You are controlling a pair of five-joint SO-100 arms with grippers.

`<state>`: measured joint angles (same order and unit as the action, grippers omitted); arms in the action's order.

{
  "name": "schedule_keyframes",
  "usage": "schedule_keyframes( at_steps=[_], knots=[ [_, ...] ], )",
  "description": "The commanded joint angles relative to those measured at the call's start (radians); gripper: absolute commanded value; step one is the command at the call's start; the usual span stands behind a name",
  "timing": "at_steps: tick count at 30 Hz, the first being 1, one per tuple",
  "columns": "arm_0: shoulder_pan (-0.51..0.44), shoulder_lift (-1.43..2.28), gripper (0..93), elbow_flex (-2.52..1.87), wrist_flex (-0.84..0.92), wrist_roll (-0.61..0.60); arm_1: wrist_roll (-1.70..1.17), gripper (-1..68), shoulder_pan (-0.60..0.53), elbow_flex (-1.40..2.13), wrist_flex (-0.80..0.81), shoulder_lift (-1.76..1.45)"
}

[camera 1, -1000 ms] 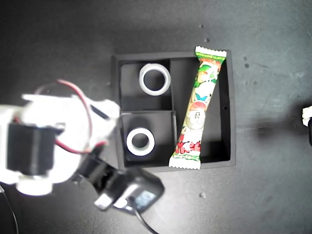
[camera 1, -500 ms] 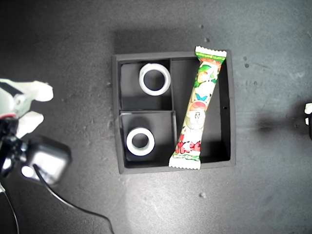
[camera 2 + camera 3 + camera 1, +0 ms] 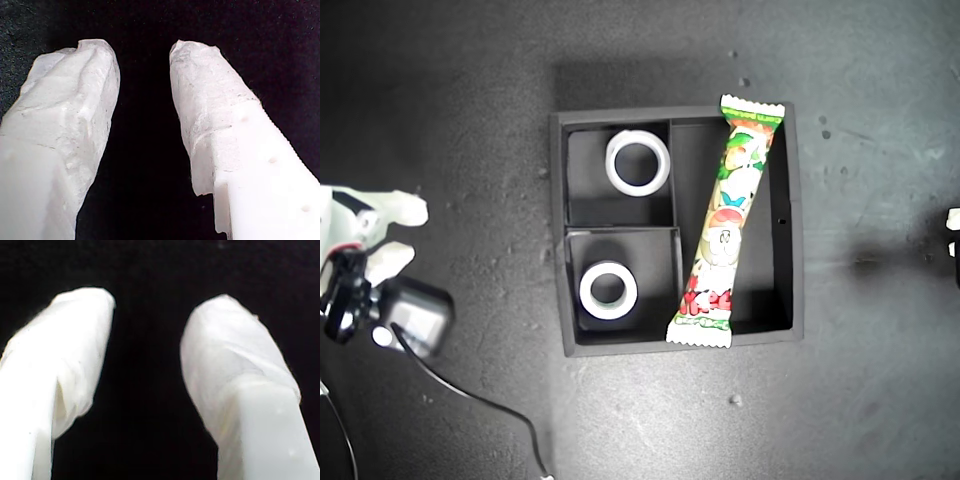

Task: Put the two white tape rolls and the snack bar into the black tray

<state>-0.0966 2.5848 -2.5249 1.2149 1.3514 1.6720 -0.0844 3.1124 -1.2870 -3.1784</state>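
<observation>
Snack bar [image 3: 727, 222] lies in the long compartment of the tray [image 3: 796, 220], a bit diagonal, its lower crimped end resting on the tray wall. I judge it light and soft, w/ a slippery foil wrapper; best hold is across the middle, gently, not on the crimped ends. Upper roll [image 3: 638, 162] and lower roll [image 3: 608, 290] each lie flat in a small compartment. They look light and stiff; take one by pinching its wall, one finger through the open centre.

My first tool [image 3: 142, 50] is spread, nothing between the fingers, only dark desk [image 3: 440, 100] below. My second tool [image 3: 150, 305] is spread and empty too. An arm's tool [image 3: 400, 235] sits at the exterior view's left edge, well apart from the tray; which arm, cannot tell.
</observation>
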Motion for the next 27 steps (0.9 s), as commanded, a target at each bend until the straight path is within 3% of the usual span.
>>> schedule_keyframes(
  at_steps=[1, 10, 18, 27],
  knots=[
    [-0.02, 0.087, 10.1, -0.061, -0.025, 0.028, -0.138, 6.8, -0.005, 0.012, -0.011, 0.005],
    [-0.023, 0.365, 10.1, -0.268, -0.055, 0.012, -0.138, 6.8, -0.005, 0.012, -0.011, 0.005],
    [0.003, 0.647, 0.6, -0.357, 0.054, -0.005, -0.138, 6.8, -0.005, 0.012, -0.011, 0.005],
    [0.009, 0.802, 0.1, -0.456, 0.129, 0.046, -0.14, 6.8, -0.005, 0.012, -0.011, 0.005]
  ],
)
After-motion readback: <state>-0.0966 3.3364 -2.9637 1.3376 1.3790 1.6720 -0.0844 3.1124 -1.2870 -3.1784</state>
